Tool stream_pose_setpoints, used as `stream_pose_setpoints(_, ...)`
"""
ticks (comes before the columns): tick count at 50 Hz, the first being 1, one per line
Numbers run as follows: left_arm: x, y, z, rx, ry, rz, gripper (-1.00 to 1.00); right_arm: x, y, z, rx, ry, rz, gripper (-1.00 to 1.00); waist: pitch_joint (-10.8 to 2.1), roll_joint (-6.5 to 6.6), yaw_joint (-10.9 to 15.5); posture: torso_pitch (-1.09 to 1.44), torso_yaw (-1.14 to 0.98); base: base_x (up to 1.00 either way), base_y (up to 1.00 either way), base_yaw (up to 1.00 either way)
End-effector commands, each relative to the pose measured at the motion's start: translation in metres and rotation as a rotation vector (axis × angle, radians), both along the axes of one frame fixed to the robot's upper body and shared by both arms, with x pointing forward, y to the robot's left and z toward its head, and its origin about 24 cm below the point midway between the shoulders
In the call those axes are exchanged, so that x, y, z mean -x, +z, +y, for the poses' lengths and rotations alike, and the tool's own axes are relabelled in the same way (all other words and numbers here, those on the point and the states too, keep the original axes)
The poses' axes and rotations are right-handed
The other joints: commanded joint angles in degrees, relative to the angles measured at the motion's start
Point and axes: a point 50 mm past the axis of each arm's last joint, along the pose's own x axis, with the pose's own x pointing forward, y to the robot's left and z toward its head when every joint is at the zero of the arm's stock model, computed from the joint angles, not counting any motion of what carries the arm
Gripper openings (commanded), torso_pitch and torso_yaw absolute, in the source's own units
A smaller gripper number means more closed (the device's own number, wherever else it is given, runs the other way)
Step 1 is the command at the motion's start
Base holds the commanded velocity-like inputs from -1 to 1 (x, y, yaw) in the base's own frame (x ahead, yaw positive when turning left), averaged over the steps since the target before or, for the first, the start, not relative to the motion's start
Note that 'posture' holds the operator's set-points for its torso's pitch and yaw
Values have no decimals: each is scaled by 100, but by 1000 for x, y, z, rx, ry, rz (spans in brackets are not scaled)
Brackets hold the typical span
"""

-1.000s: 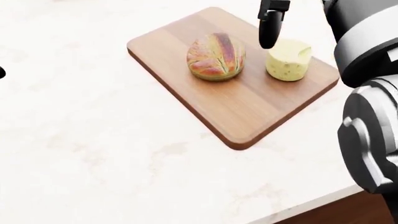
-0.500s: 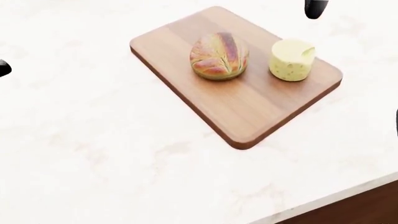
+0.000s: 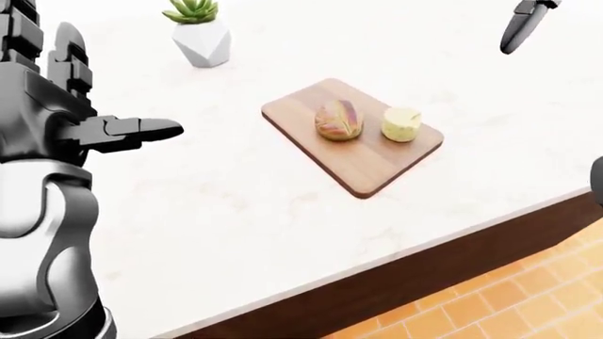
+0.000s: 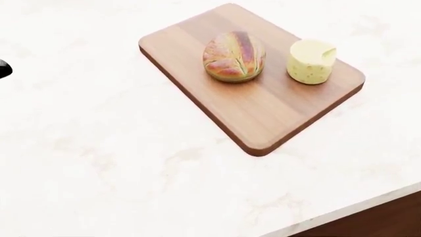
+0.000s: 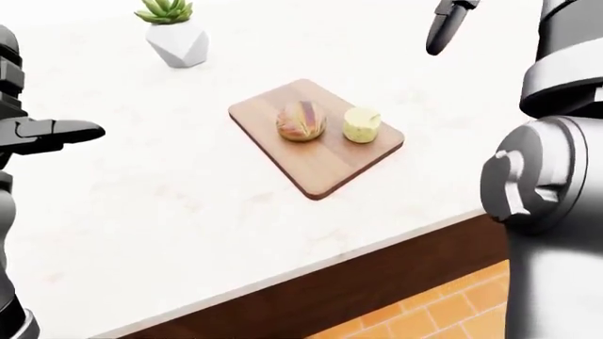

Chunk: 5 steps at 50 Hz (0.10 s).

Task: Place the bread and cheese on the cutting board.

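A round bread loaf point(image 4: 234, 56) and a pale yellow cheese block point(image 4: 310, 61) both rest on the wooden cutting board point(image 4: 263, 111), bread left of cheese. My right hand point(image 5: 445, 22) is raised above and to the right of the board, open and empty, apart from the cheese. My left hand point(image 3: 132, 130) hovers over the white counter far to the left of the board, fingers stretched out, holding nothing. In the head view only a dark fingertip point(image 4: 3, 68) of it shows at the left edge.
A succulent in a white faceted pot point(image 3: 201, 35) stands at the top left of the counter. The counter's edge point(image 3: 396, 258) runs below the board, with dark wood panel and orange floor tiles point(image 3: 490, 304) beneath.
My right hand has lifted up and away from the cheese and left the head view. The bread and cheese stay on the board. The head view shifted slightly.
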Motion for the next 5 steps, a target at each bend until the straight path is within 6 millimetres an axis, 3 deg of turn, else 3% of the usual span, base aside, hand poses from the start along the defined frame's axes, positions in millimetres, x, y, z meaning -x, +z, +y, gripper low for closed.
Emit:
stream_pose_setpoints(1,8,15,-1,-23,7,-83,100,16,23,0,-15,21,-94,100,-166,-13,-3,0,0,0,0,0)
stream_pose_setpoints(5,8,16,-1,-25,7,-84,100,26,25,-13,-15,9,-101,100,-152,-27,6,0,0,0,0,0)
